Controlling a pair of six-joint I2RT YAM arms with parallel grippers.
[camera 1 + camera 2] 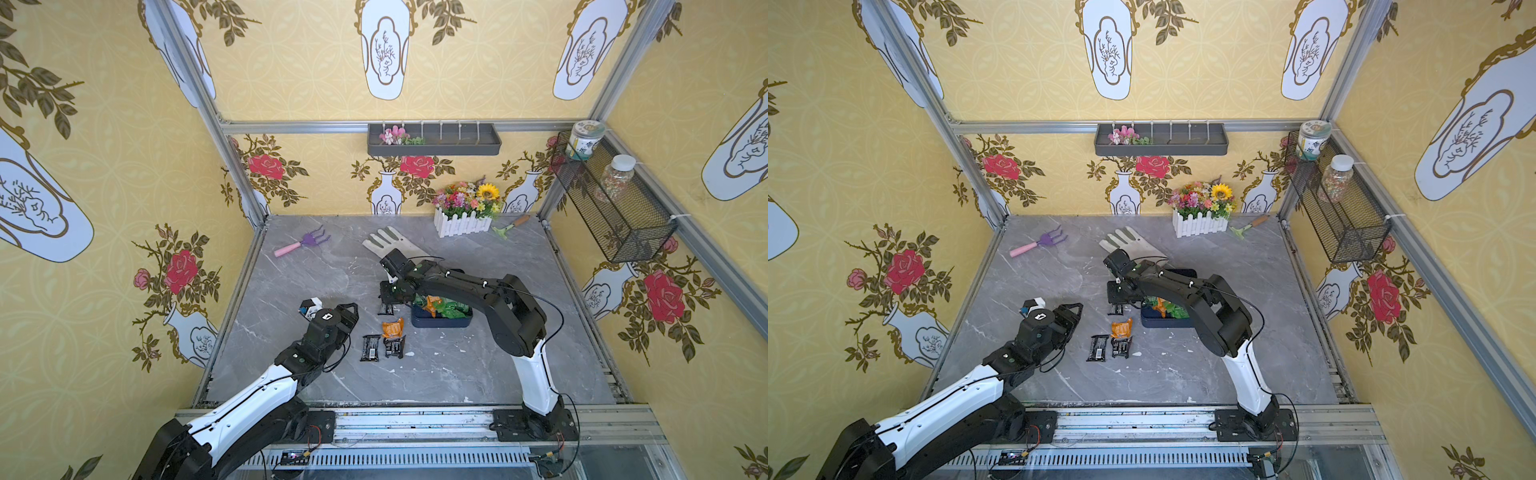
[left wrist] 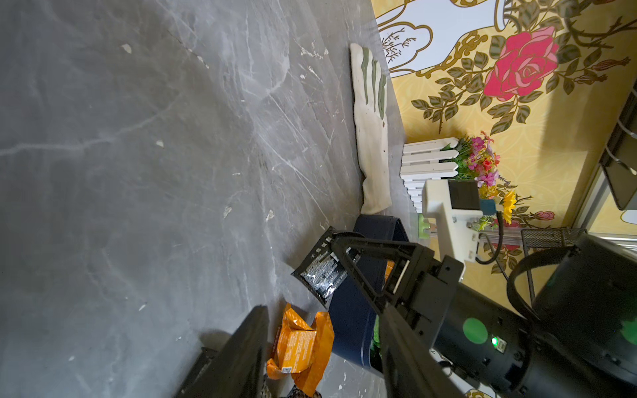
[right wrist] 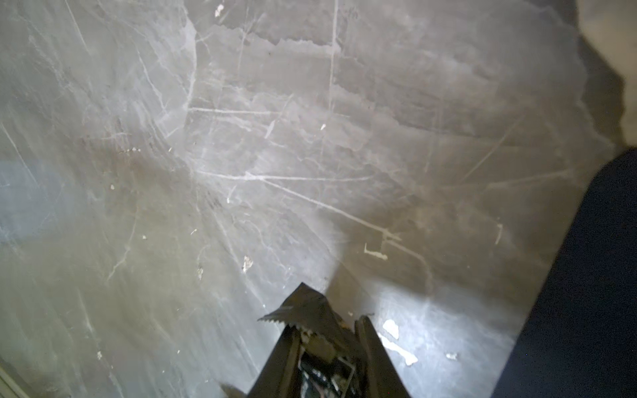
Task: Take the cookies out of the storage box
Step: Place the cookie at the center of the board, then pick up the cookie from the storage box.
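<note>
Right wrist view: your right tool (image 3: pixel 324 327) grips a black cookie packet (image 3: pixel 303 306) by its serrated end, just beside the storage box (image 3: pixel 586 275); a slip could drop it against the rim.

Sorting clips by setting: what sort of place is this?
Probably a staged robot test booth, not a home: wallpaper panels on aluminium framing, two arms bolted to a front rail, garden props like the fence planter and glove.

Grey marbled table (image 1: pixel 457 365), scratched, faintly sheeny; crinkly glossy foil cookies (image 1: pixel 392 328); smooth matt plastic storage box (image 1: pixel 440 322); soft cloth glove (image 1: pixel 390 243).
</note>
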